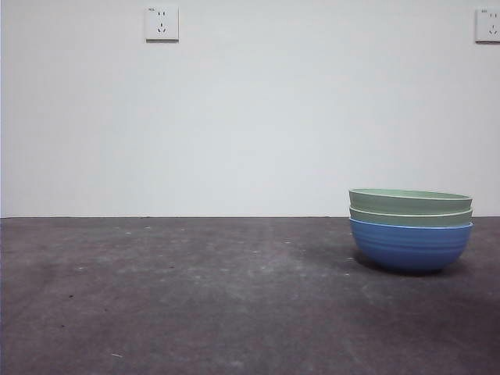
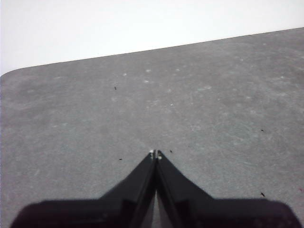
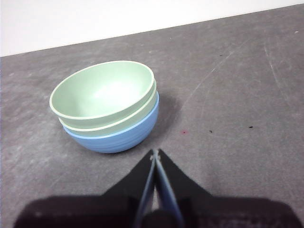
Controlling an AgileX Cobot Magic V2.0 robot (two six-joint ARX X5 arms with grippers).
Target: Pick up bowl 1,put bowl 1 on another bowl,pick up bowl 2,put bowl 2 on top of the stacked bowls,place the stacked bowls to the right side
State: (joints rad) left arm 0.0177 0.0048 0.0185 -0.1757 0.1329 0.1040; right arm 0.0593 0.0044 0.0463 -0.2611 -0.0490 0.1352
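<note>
Both grippers have their jaws pressed together with nothing between them. In the right wrist view the right gripper shows its two black jaws meeting at the tips, which lie close to the stacked bowls without touching them. In the left wrist view the left gripper has its jaws meeting in the same way, held above bare grey table with no object near the tips. The stack consists of three nested bowls: another bowl, blue with faint horizontal ribs, sits at the bottom on the table surface; a pale green bowl rests inside it, and a second pale green bowl rests inside that one, each showing a light rim. In the front view the stack stands upright at the lower right of the frame, on the dark grey table, and neither arm appears there. Behind the table a plain white wall carries one power socket at the upper left of the frame and another socket at the upper right edge.
</note>
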